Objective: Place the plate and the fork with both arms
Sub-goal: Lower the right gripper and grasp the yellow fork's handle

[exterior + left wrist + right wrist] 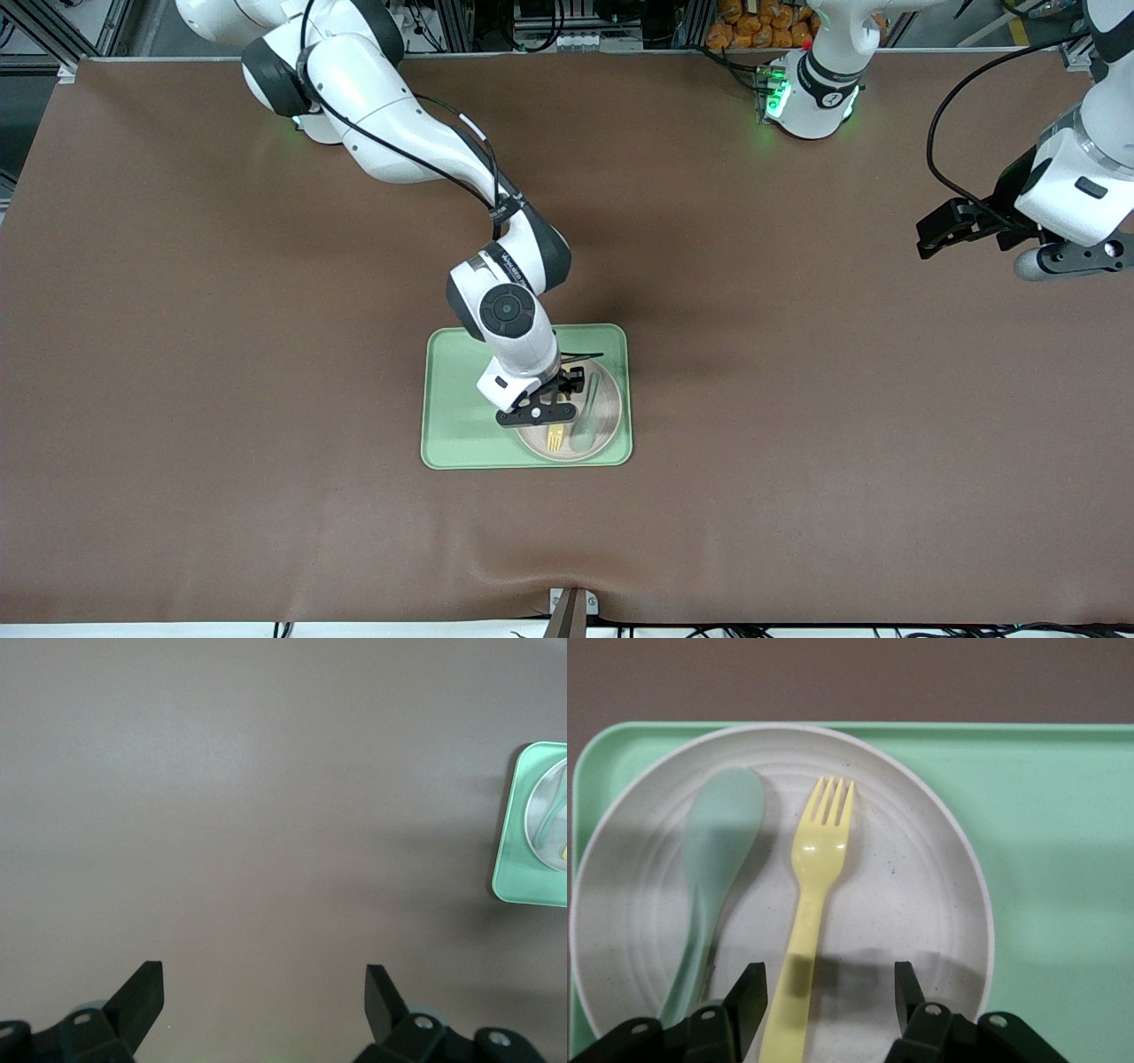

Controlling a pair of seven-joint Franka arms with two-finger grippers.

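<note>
Now my right pincer (824, 1001) is straddling, fingers apart, the handle of the small pale-yellow plastic fork (815, 877), lying lengthwise between them on the round speckled beige plate (939, 904). My left pincer (264, 992) is waiting open over bare table.
</note>
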